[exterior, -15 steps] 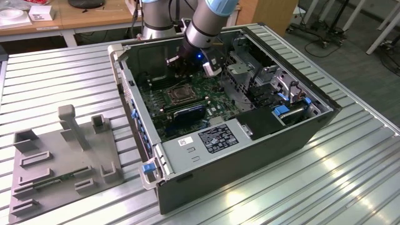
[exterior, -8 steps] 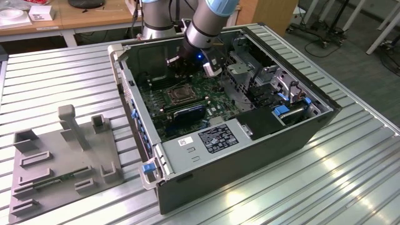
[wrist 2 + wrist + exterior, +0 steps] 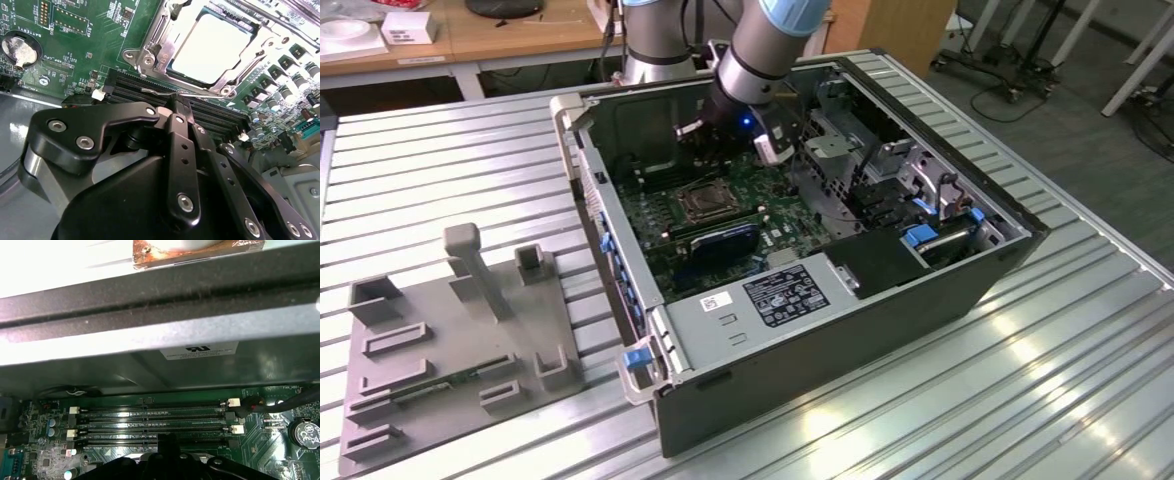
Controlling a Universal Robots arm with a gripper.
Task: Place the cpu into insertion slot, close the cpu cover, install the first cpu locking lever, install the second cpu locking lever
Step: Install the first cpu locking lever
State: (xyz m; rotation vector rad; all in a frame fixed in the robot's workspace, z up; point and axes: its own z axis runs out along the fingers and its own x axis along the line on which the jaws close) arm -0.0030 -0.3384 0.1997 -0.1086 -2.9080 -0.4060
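The cpu (image 3: 212,47) lies flat inside the insertion slot (image 3: 150,60), its pale top showing through the cut-out centre of the cpu cover (image 3: 165,52), which is folded down around it. In the exterior view the insertion slot (image 3: 698,203) sits near the middle of the green motherboard (image 3: 720,215), inside the opened computer case (image 3: 854,330).

Along the socket's edge nearest the camera in the second wrist view runs a thin silvery locking lever (image 3: 155,91) — whether it is the first or the second, I cannot tell. The gripper (image 3: 176,100) is right at the end of this rod, its black fingers (image 3: 179,125) drawn tight together with no gap between them; they do not pinch the rod, but whether they press against it is hidden by the fingers themselves.

The long black memory slots (image 3: 145,84) lie just beside the socket, passing under the fingertips, and they run across the board in the first wrist view (image 3: 150,420) as well. A round coin battery (image 3: 17,47) sits well apart from the socket.

The arm (image 3: 761,50) reaches down into the case from above. The case rests on a slatted metal table (image 3: 454,170) — towards the exterior view's left, a grey holding fixture (image 3: 454,340) stands on the same table.
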